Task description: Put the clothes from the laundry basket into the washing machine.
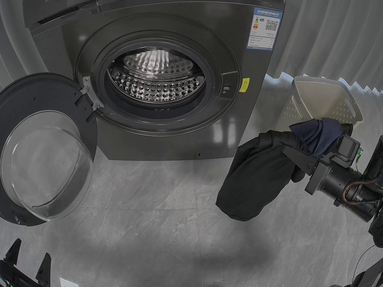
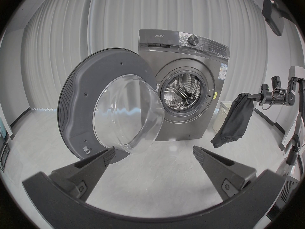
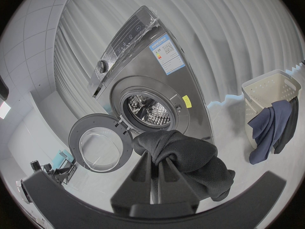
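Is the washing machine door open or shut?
Open. The round door is swung out to the left of the washing machine, and its shiny drum shows through the hole.

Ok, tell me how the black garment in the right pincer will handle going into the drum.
Probably floppy: the black garment hangs limp in folds from the right pincer. Likely light, held by one bunched corner. Its hanging tail may drag on the drum opening.
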